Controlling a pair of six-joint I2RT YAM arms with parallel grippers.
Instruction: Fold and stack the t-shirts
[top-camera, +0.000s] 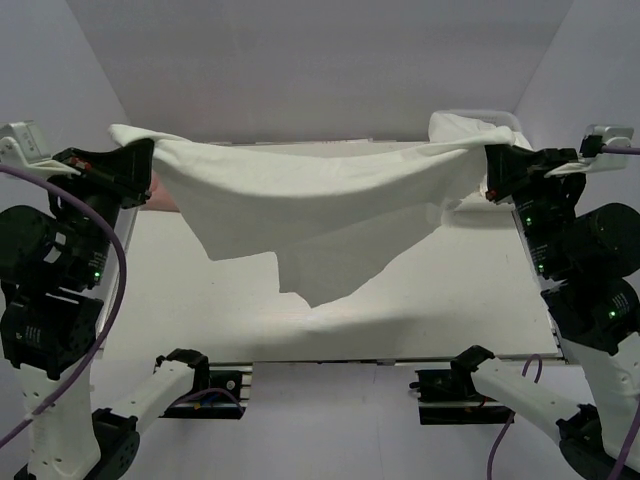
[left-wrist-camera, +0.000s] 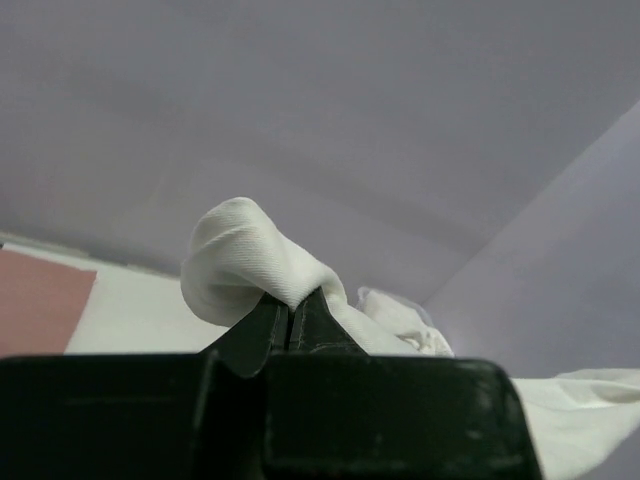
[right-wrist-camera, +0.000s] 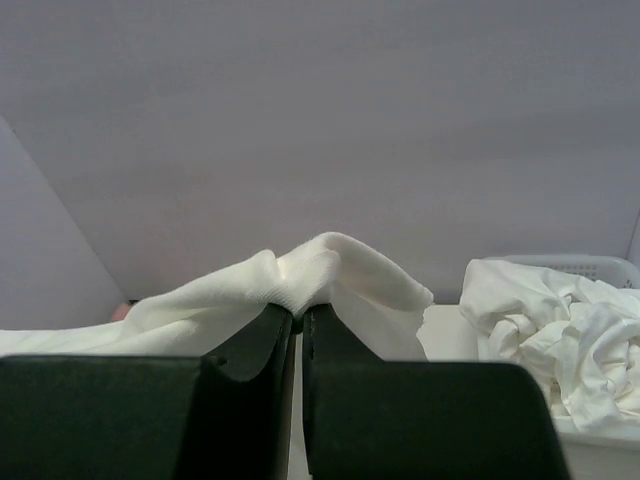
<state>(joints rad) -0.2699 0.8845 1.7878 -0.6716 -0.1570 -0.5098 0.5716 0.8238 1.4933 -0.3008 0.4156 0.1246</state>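
A white t-shirt (top-camera: 310, 200) hangs stretched in the air across the table, sagging in the middle with a pointed flap drooping toward the tabletop. My left gripper (top-camera: 148, 152) is shut on its left end, where a bunch of white cloth (left-wrist-camera: 245, 262) pokes out past the black fingers (left-wrist-camera: 262, 325). At the right end my right gripper (top-camera: 490, 160) is shut on the shirt too, cloth (right-wrist-camera: 325, 268) pinched between its fingers (right-wrist-camera: 262, 335). A salmon-pink shirt (left-wrist-camera: 35, 300) lies flat at the table's left edge, a sliver of it (top-camera: 162, 200) showing behind the left arm.
A white basket (right-wrist-camera: 590, 268) at the back right holds crumpled white t-shirts (right-wrist-camera: 545, 320), whose pile (top-camera: 462, 127) shows over the held shirt. The white table (top-camera: 450, 300) lies under the hanging cloth. Grey walls close in the back and sides.
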